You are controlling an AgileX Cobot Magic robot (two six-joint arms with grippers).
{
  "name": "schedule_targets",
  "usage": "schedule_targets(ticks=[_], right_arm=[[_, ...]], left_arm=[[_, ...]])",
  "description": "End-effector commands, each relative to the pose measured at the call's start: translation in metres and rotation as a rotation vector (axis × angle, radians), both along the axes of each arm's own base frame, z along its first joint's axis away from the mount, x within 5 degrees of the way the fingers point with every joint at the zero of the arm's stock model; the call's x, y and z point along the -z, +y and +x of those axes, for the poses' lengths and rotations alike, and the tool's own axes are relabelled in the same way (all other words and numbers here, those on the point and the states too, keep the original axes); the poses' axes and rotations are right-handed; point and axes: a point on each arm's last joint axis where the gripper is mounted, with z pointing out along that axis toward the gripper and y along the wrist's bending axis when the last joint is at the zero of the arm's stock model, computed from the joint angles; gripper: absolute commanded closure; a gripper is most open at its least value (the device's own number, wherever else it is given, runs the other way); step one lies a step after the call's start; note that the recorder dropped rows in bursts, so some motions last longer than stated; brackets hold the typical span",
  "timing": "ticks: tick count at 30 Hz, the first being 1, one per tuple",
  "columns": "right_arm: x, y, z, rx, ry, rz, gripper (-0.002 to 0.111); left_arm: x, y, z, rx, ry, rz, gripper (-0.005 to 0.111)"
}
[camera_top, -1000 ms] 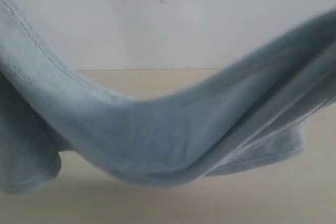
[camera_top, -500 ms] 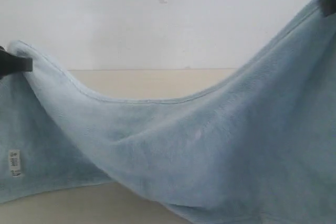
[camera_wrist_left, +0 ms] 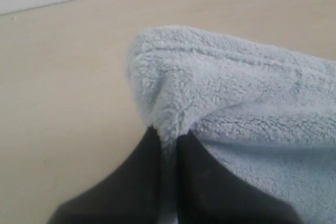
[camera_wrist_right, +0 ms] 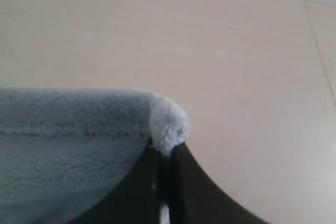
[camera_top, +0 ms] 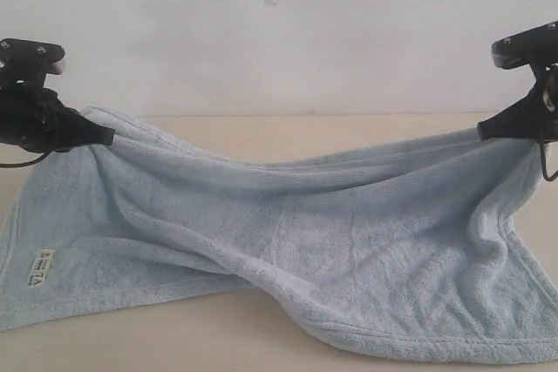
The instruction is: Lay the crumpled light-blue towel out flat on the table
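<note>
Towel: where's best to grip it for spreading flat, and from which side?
At its two lifted corners, one from each outer side, where the left end effector and right end effector pinch the towel: the edge sags between them, front resting on the table.

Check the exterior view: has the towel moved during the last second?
Yes, the towel has dropped. Its ends earlier rose well above the far edge of the table; now it sits level with or below that edge, near hem resting on the table.

white label [camera_top: 41,269] on towel [camera_top: 331,250], print unreadable (too small)
</note>
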Motion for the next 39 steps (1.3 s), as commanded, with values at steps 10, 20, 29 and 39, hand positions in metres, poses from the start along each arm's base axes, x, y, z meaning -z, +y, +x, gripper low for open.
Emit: schedule_targets(ticks=[10, 20, 29, 39], right_arm=[[0.005, -0.010, 0.029, -0.144, -0.203, 0.180, 0.085], [-0.018, -0.024, 0.023, 0.021, -0.185, 0.128, 0.047], [-0.002, -0.008, -0.021, 0.115, 0.304, 0.134, 0.106], [0.048, 0.013, -0.121, -0.053, 0.405, 0.324, 0.107]], left_arm=[[-0.013, -0.008, 0.017, 0.099, -0.007, -0.012, 0.033], [-0.072, -0.014, 0.002, 0.122, -0.111, -0.086, 0.032], [-0.041, -0.040, -0.054, 0.431, 0.422, -0.271, 0.103], [0.037, -0.018, -0.092, 0.174, 0.500, -0.140, 0.103]])
